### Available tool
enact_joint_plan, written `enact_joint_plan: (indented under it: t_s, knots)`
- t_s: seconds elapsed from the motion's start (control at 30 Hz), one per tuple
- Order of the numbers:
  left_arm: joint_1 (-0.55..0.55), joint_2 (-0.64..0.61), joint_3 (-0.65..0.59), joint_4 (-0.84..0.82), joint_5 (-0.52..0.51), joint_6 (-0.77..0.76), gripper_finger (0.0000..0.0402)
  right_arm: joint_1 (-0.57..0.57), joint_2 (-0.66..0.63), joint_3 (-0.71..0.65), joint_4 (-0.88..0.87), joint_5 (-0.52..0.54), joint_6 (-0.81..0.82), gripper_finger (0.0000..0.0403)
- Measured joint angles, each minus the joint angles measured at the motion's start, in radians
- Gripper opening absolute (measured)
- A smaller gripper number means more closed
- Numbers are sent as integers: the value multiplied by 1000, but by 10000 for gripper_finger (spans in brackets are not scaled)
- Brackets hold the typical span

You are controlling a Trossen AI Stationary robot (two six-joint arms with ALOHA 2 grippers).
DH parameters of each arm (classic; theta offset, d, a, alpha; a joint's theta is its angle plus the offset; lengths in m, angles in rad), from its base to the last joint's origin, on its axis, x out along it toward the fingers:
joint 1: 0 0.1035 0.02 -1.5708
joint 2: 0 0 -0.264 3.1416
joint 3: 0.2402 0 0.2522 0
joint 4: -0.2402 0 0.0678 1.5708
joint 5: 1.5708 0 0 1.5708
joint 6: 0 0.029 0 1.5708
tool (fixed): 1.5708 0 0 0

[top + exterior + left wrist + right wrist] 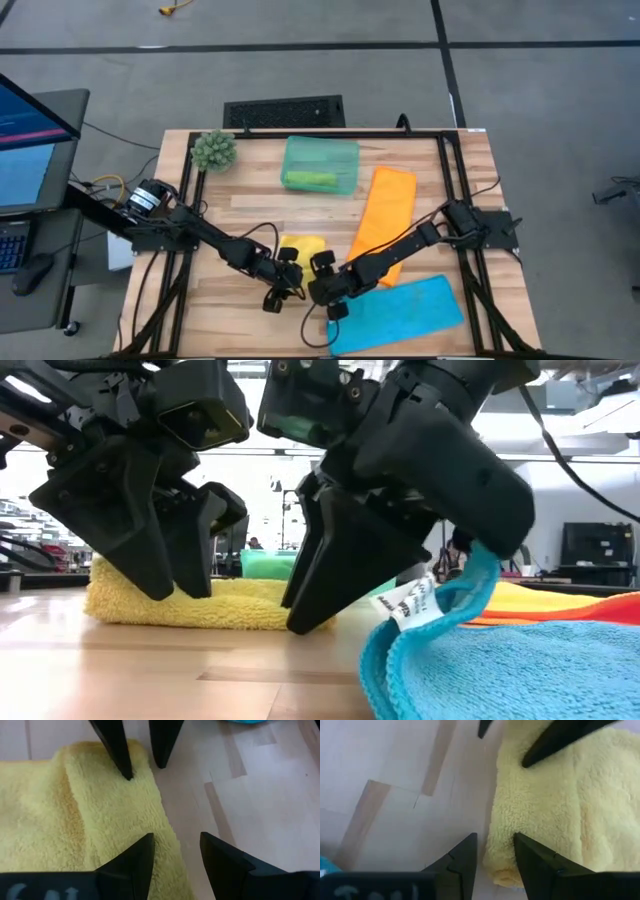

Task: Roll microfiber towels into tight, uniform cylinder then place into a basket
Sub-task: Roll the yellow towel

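Observation:
The yellow towel (304, 247) lies on the table, partly folded over, and also shows in the low view (130, 605). My left gripper (283, 287) and my right gripper (325, 287) are both open and face each other at the towel's near edge. Each has one finger over the towel and one beside it. The orange towel (385, 220) and the blue towel (400, 312) lie flat to the right. The teal basket (320, 165) stands at the far middle, with a green roll (310, 180) in it. My left gripper (182, 865) has one finger (140, 862) over the yellow towel's side edge (165, 835) and the other over bare wood; I cannot tell whether it touches the cloth. My right gripper (492, 862) straddles the towel's folded corner (500, 865) from above; whether it touches the cloth does not show.
A spiky green plant ball (214, 150) sits at the far left corner. The blue towel's labelled corner (440, 595) rises against my right gripper's body. A monitor and keyboard stand off the table's left side. Bare wood shows at the near left (200, 310).

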Motion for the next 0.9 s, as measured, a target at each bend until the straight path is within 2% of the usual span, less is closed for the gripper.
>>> enact_joint_plan:
  t_s: [0.2, 0.47, 0.57, 0.73, 0.9]
  knots:
    - [0, 0, 0, -6, 9, -2, 153, -26, 0, 3, -29, 12, 130, 139]
    - [0, 0, 0, -26, 8, -3, 153, -57, 0, 3, -29, 21, 125, 114]
    - [0, 0, 0, -27, 8, -4, 153, -62, 0, 2, -29, 21, 122, 91]
    - [0, -8, 0, -40, 9, -6, 153, -67, -2, 2, -29, 15, 122, 19]
    - [-1, -67, 0, -134, -29, -13, 153, -69, -2, 2, -24, 0, 122, 17]
